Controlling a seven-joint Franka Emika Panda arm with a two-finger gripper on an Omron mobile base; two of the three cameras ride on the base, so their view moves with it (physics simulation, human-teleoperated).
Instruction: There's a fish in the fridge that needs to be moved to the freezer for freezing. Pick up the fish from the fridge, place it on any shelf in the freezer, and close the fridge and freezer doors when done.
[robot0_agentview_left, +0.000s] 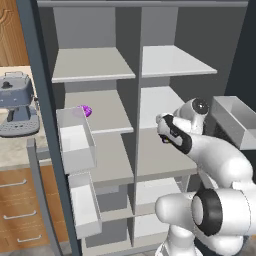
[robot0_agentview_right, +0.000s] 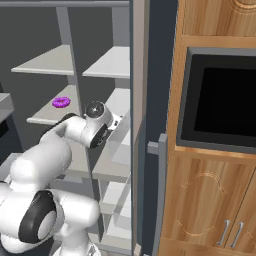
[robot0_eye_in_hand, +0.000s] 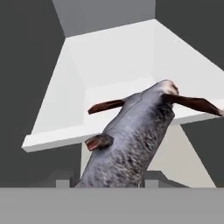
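The fish (robot0_eye_in_hand: 131, 144), grey and speckled with reddish-brown fins and a pale, pinkish snout, fills the lower middle of the hand view and points away, in front of a pale shelf edge (robot0_eye_in_hand: 57, 138). My gripper (robot0_agentview_left: 161, 130) is at the front of the right-hand compartment, a little above its middle shelf (robot0_agentview_left: 160, 162), and looks shut on the fish. Its fingertips are hidden. Both doors are open: the left door (robot0_agentview_left: 42, 125) and the right door's bin (robot0_agentview_left: 235, 120). I cannot tell which compartment is the fridge and which the freezer.
A purple ring-shaped lump (robot0_agentview_left: 86, 111) lies on a shelf in the left compartment. White door bins (robot0_agentview_left: 77, 142) jut out at the left. A coffee machine (robot0_agentview_left: 17, 107) stands on the counter to the left. Wooden cabinets with a black oven (robot0_agentview_right: 220, 95) are on the right.
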